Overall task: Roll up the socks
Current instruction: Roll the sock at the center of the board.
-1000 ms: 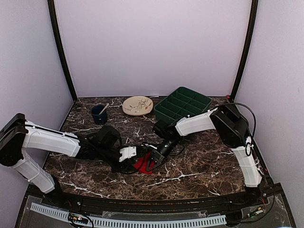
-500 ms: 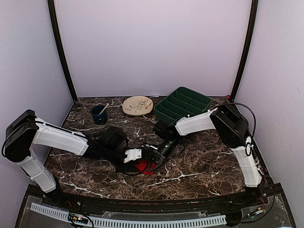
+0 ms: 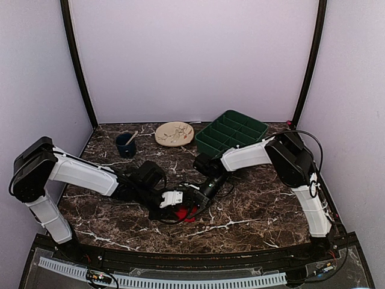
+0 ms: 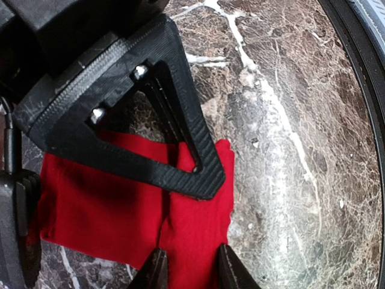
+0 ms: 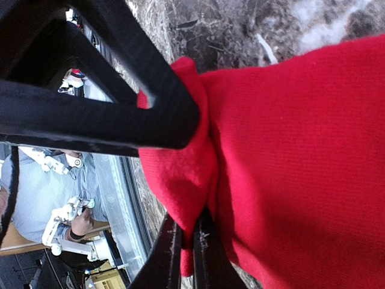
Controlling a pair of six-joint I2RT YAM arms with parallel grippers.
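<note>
The red socks (image 3: 184, 213) lie in a heap on the marble table, mostly hidden under both grippers. In the left wrist view the red fabric (image 4: 108, 211) is folded up into a ridge at its right end. My left gripper (image 4: 191, 272) is open, its fingertips (image 4: 153, 271) astride the sock's right end. The right gripper's black finger (image 4: 180, 138) presses on the sock above. My right gripper (image 5: 187, 244) is shut on a bunched fold of red sock (image 5: 289, 150). In the top view my left gripper (image 3: 175, 202) and right gripper (image 3: 192, 201) meet over the socks. No white patterned end shows.
A green compartment tray (image 3: 231, 133), a cream plate (image 3: 174, 133) and a dark blue cup (image 3: 126, 145) with a stick stand at the back. The table's black front edge (image 3: 180, 253) is just beyond the socks.
My left arm has reached further right, onto the socks, and covers more of the red fabric. The right gripper has stayed in place on the sock.
</note>
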